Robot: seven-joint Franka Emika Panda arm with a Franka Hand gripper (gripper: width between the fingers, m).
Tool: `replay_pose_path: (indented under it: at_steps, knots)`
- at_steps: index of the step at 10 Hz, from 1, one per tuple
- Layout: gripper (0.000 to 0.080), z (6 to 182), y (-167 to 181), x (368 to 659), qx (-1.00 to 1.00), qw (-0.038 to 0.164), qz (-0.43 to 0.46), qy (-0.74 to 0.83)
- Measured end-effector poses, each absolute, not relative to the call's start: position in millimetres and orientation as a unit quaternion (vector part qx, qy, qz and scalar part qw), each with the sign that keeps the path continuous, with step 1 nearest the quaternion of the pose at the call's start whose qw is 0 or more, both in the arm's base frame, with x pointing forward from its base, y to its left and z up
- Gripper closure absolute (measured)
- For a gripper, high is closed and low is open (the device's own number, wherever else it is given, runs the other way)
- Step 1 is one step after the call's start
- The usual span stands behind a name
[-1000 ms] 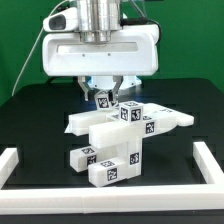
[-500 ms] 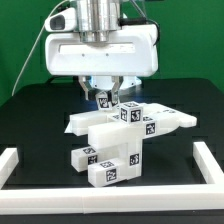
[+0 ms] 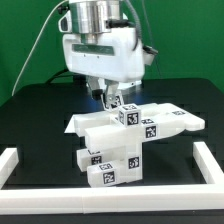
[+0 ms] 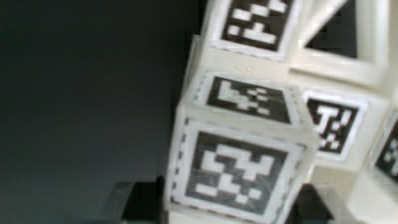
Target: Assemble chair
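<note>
Chair point(image 3: 125, 140) stands mid table point(image 3: 30, 110), partly built: flat slab across, blocky tagged parts below, small tagged bar point(image 3: 113, 99) upright on top at back. My fingers point(image 3: 111, 98) are at this bar, partly closed; looks like grip on it, pads hidden, so cannot tell for sure. Changed since second ago: my wrist turned, part of chair shifted slightly toward exterior view's right. Judgement: bar is being twisted into its seat, joining step in progress.
</note>
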State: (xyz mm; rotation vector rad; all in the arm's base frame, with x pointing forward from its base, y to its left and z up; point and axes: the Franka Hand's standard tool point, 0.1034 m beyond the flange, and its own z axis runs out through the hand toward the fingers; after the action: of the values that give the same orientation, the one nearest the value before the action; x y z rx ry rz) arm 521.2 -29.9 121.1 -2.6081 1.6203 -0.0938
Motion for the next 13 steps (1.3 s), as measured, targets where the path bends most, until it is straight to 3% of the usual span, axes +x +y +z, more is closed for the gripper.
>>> replay_pose_path:
  at_steps: [1, 2, 3, 4, 8, 13]
  knots:
    - [0.0414, 121.0, -29.4, 521.2, -0.85, 0.035, -0.03, 0.525]
    - [0.0414, 121.0, -29.3, 521.2, -0.851, 0.035, -0.031, 0.524]
    - [0.0242, 121.0, -29.2, 521.2, -0.853, 0.034, -0.031, 0.52]
    - [0.0178, 121.0, -28.4, 521.3, -0.865, 0.034, -0.031, 0.499]
    - [0.0151, 126.6, -12.0, 521.3, -0.968, 0.033, -0.043, 0.244]
    - [0.0151, 122.3, -6.6, 519.6, -0.993, 0.024, -0.041, 0.11]
